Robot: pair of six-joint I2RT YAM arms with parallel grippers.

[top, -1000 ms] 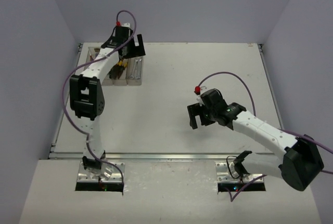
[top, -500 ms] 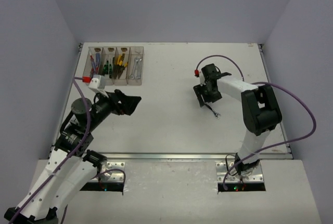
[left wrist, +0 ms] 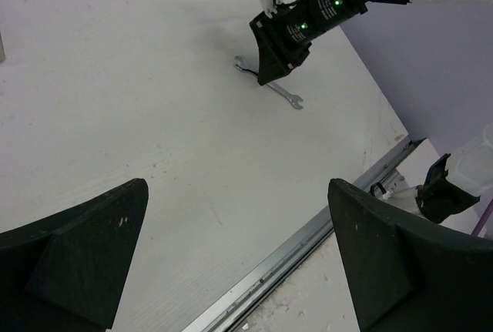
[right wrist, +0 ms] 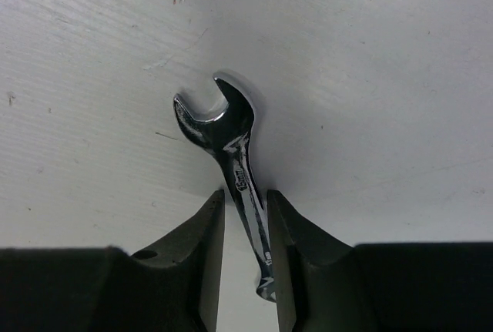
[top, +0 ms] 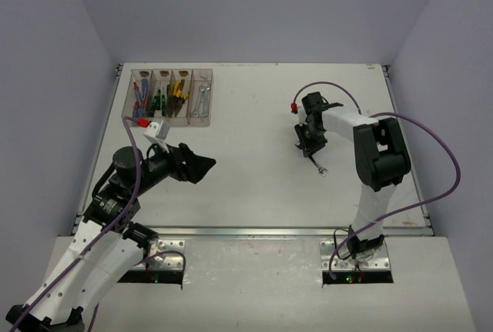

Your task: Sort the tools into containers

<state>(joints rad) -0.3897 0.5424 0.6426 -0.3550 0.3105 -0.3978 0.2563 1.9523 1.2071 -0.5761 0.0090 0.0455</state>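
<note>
1. Our right tool (right wrist: 245,197) stands narrow astride the wrench (right wrist: 240,170) shank, apparently to lift it; we cannot tell whether it pinches.
2. The wrench lies flat on the desk (top: 254,186), well apart from the containers (top: 211,101).
3. Our left tool (left wrist: 237,193) hangs wide and empty, away from the pickup.

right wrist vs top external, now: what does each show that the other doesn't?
Right wrist only: the wrench's open end and stamped shank up close, with the fingers on either side of the shank; whether they touch it is unclear.
Top external only: the bins holding tools at the far left, and the left gripper open above the table.
Both: the wrench lying on the table, with the right gripper over it.
</note>
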